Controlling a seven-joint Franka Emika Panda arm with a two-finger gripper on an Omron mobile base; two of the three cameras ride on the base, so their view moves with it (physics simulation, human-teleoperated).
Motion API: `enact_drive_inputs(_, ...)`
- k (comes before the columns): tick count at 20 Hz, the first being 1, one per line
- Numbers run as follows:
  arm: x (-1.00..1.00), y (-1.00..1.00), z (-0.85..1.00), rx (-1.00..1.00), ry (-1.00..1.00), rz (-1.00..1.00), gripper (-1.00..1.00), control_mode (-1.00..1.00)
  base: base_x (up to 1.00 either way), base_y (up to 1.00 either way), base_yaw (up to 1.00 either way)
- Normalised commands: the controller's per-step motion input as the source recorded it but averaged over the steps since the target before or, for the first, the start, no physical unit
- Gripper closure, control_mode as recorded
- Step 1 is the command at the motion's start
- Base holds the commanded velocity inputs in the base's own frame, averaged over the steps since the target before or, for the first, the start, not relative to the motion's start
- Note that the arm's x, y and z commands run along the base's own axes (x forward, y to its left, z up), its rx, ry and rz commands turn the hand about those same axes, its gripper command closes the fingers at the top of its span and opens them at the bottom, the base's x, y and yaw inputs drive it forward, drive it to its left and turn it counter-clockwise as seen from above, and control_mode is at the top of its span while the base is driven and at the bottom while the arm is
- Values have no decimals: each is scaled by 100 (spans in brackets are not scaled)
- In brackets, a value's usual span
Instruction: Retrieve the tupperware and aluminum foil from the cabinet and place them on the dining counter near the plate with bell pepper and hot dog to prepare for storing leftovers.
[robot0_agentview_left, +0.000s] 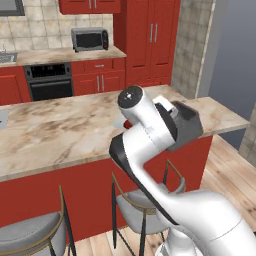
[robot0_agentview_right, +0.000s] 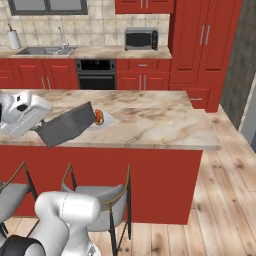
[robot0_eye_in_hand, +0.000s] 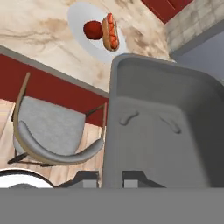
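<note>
end effector (robot0_eye_in_hand: 109, 180) clamped on tupperware (robot0_eye_in_hand: 162, 127) rim, tub tilted above dining counter (robot0_agentview_right: 150, 120) edge, near plate (robot0_eye_in_hand: 81, 19).

bare dining counter (robot0_agentview_right: 160, 122), plate (robot0_eye_in_hand: 83, 30) near edge

Both base views look forward and down over the arm at the table (robot0_agentview_left: 60, 130), the long marble top, with the stools (robot0_agentview_left: 30, 235) near the lens and the kitchen wall with the microwave (robot0_agentview_left: 90, 39) far behind. The left one sees the arm rising from its lower right, the right one from its lower left. The hand view sits close above the tupperware (robot0_eye_in_hand: 157, 127), looking steeply down past it to the plate (robot0_eye_in_hand: 83, 19), a stool and the floor
</note>
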Motion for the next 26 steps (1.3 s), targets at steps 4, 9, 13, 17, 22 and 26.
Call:
enact_drive_inputs(4, 37, 22, 9, 29, -17, 0, 100, -100, 0, 0, 0)
enact_drive_inputs(9, 34, 42, 3, 25, -13, 1, 100, -100, 0, 0, 0)
enact_drive_inputs(13, 23, 66, 0, 17, -3, 10, 100, -100, 0, 0, 0)
enact_drive_inputs(17, 24, 73, 0, 8, 0, 16, 100, -100, 0, 0, 0)
enact_drive_inputs(22, 47, 60, -4, 0, 10, 19, 100, -100, 0, 0, 0)
enact_drive_inputs(26, 70, 48, -18, 0, 11, 16, 100, -100, 0, 0, 0)
